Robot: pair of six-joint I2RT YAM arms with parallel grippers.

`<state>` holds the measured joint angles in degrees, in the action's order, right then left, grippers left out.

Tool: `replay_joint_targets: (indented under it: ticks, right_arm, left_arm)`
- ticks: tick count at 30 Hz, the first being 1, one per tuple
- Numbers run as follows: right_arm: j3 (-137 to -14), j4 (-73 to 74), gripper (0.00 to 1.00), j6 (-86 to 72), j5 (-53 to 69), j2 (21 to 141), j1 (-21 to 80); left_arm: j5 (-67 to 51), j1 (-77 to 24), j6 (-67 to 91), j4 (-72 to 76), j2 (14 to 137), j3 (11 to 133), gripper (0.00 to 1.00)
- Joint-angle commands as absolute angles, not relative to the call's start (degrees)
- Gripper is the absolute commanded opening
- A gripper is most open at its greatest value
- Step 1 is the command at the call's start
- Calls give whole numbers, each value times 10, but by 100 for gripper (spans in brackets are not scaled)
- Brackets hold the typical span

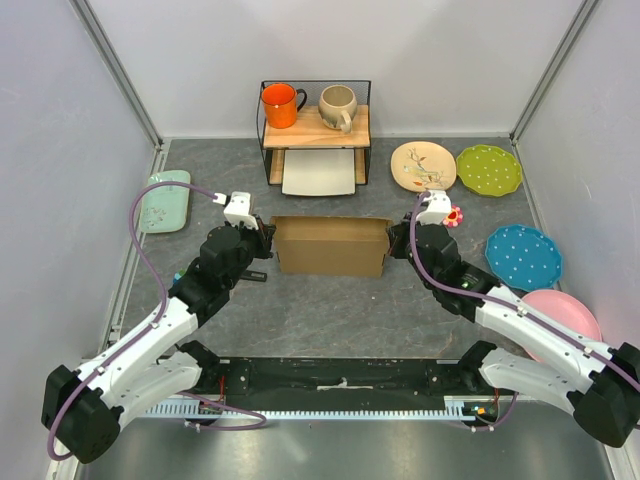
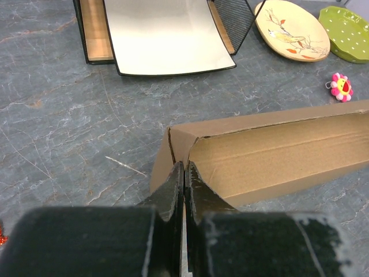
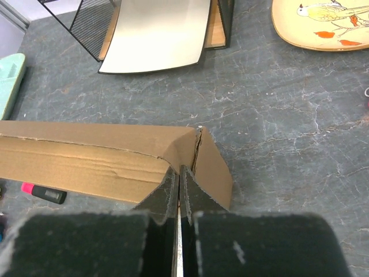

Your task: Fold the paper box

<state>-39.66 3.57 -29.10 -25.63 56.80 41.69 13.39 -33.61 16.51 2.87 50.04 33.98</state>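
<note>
The paper box (image 1: 330, 247) (plain brown cardboard) sits mid-table, partly folded, walls raised.

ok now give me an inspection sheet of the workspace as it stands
surface: grey stone-look table top
job's things: paper box, brown cardboard, part folded, mid-table
clutter: wire shelf with orange mug, beige mug, white tray beneath; cream plate, green plate, blue plate, pink plate right; mint tray left; flower toy; marker
grippers: left gripper shut at the box's left end; right gripper shut at its right end; pinching cardboard or not, cannot tell
cables: purple cable along left arm and right arm
surroundings: white walls, metal posts
</note>
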Motion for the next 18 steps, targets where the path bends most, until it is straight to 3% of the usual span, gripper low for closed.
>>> replay_joint_targets:
  ticks: [1,14,18]
  right_arm:
    - [-334,172,0,-302,-271,606,416]
    - [-370,231,0,-320,-339,628,432]
    - [-377,232,0,-322,-332,617,432]
  left_arm:
    - [142,-334,183,42,503,333,2]
    - [148,-334,179,34,495,337,2]
    - [154,-334,172,28,482,345,9]
